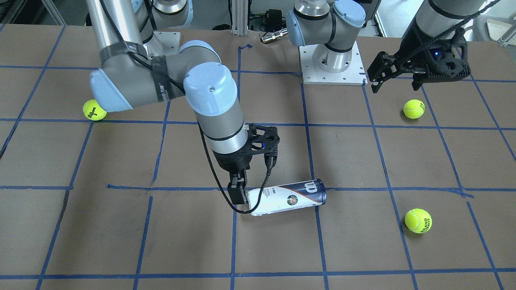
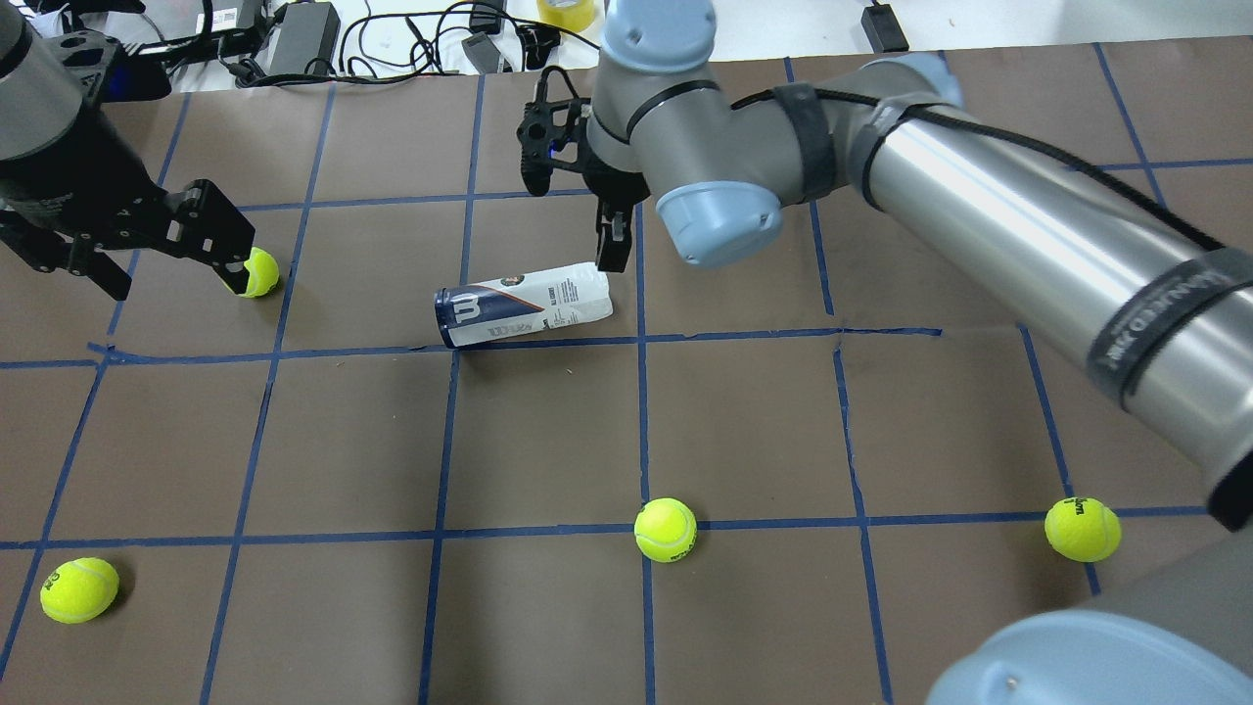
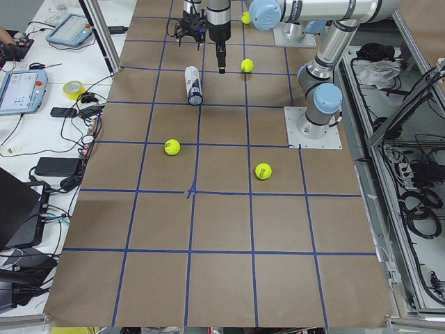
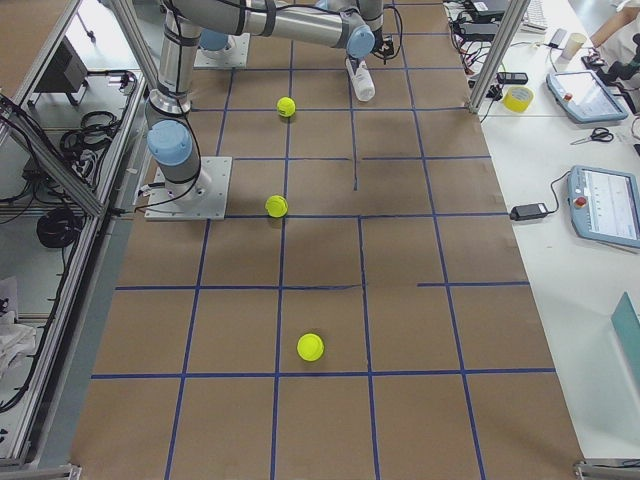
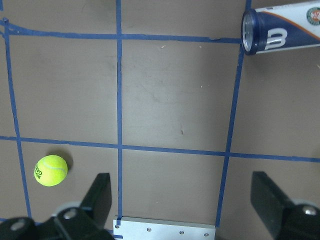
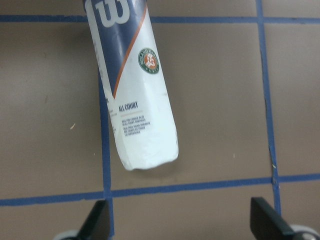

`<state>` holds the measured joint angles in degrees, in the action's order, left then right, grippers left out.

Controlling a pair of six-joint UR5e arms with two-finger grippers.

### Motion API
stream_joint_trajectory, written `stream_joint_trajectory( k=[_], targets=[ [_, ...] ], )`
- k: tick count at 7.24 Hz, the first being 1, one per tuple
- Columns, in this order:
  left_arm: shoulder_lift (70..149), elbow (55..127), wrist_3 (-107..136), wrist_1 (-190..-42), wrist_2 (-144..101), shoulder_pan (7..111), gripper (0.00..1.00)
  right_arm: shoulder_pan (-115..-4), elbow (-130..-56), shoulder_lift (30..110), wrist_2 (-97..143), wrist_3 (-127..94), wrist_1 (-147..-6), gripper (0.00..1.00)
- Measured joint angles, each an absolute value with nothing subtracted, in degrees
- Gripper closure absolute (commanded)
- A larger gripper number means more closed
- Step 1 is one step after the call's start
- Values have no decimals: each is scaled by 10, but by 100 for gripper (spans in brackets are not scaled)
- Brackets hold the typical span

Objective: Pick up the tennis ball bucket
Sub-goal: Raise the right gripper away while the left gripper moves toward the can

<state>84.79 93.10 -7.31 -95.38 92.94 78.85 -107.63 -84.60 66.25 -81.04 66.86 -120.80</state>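
The tennis ball bucket (image 1: 286, 198) lies on its side on the brown table, its navy band toward the robot's left. It also shows in the overhead view (image 2: 524, 305) and the right wrist view (image 6: 135, 95). My right gripper (image 1: 238, 199) hangs low just beyond the bucket's white end, seen from overhead (image 2: 614, 250). In its wrist view the fingers (image 6: 95, 222) stand wide apart and empty, the bucket's end just ahead of them. My left gripper (image 2: 166, 279) is open and empty above the table, far off to the bucket's left. Its wrist view shows the bucket's navy end (image 5: 282, 30).
Yellow-green tennis balls lie scattered: one (image 2: 256, 272) beside my left gripper's finger, one (image 2: 666, 529) at the near middle, one (image 2: 1082, 529) at the near right, one (image 2: 78, 589) at the near left. Cables and power bricks (image 2: 294, 34) lie past the far edge.
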Motion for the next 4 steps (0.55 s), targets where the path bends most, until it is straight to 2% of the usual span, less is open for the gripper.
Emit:
stream_joint_trajectory(
  k=[4],
  targets=[
    [901, 947, -71, -886, 808, 786, 0, -1018, -846, 755, -807, 595, -1126, 0]
  ],
)
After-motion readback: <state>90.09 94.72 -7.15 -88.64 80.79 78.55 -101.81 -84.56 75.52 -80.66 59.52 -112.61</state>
